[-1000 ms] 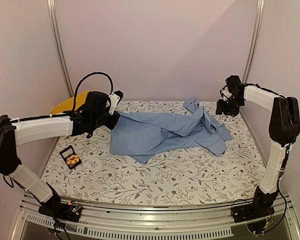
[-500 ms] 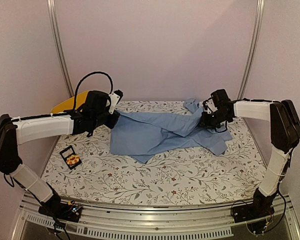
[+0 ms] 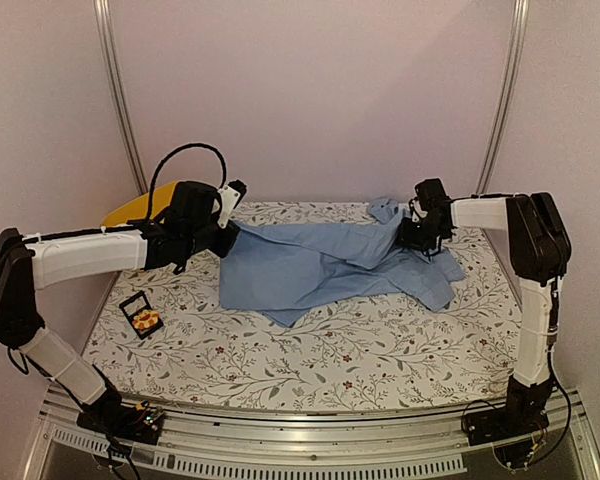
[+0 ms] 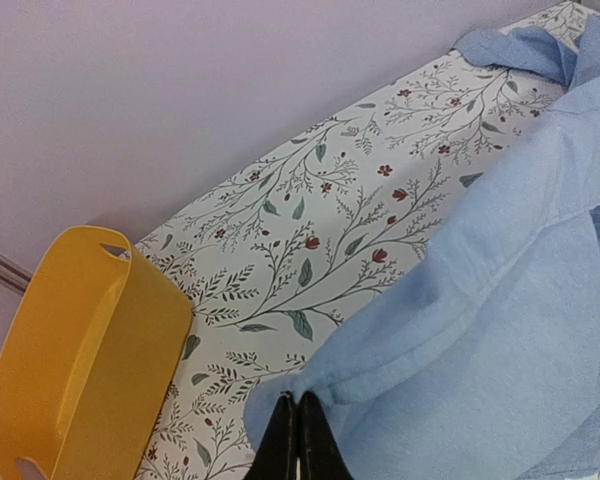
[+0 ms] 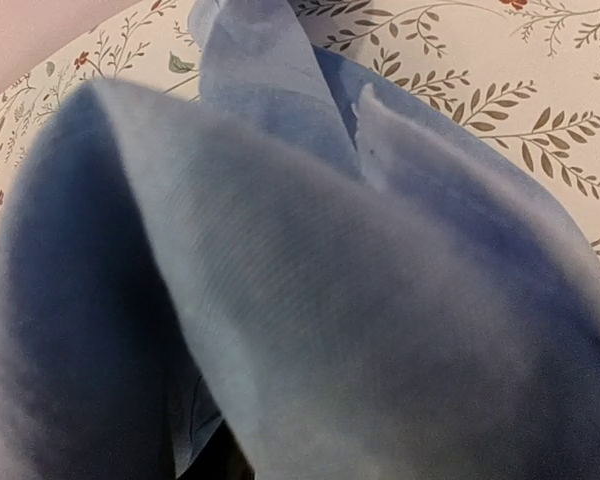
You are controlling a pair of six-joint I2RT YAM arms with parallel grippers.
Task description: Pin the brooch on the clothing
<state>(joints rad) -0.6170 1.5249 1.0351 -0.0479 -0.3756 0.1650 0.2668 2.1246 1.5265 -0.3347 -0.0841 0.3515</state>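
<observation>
The light blue shirt (image 3: pixel 320 265) lies crumpled across the back middle of the table. My left gripper (image 3: pixel 231 234) is shut on its left edge; in the left wrist view the black fingers (image 4: pixel 283 440) pinch a fold of the shirt (image 4: pixel 500 300). My right gripper (image 3: pixel 413 238) is down on the shirt's bunched right part near the collar. In the right wrist view blurred shirt cloth (image 5: pixel 310 280) fills the frame and hides the jaws. The orange-yellow brooch (image 3: pixel 147 320) sits in an open small black box (image 3: pixel 134 302) at the left, away from both grippers.
A yellow plastic basin (image 3: pixel 130 210) stands at the back left corner, close behind my left arm; it also shows in the left wrist view (image 4: pixel 75 370). The flower-patterned tablecloth (image 3: pixel 360 350) covers the table. Metal frame posts stand at both back corners.
My right gripper has moved left from the back right corner onto the shirt's right part. The left gripper has held still on the shirt's edge. The shirt has barely shifted.
</observation>
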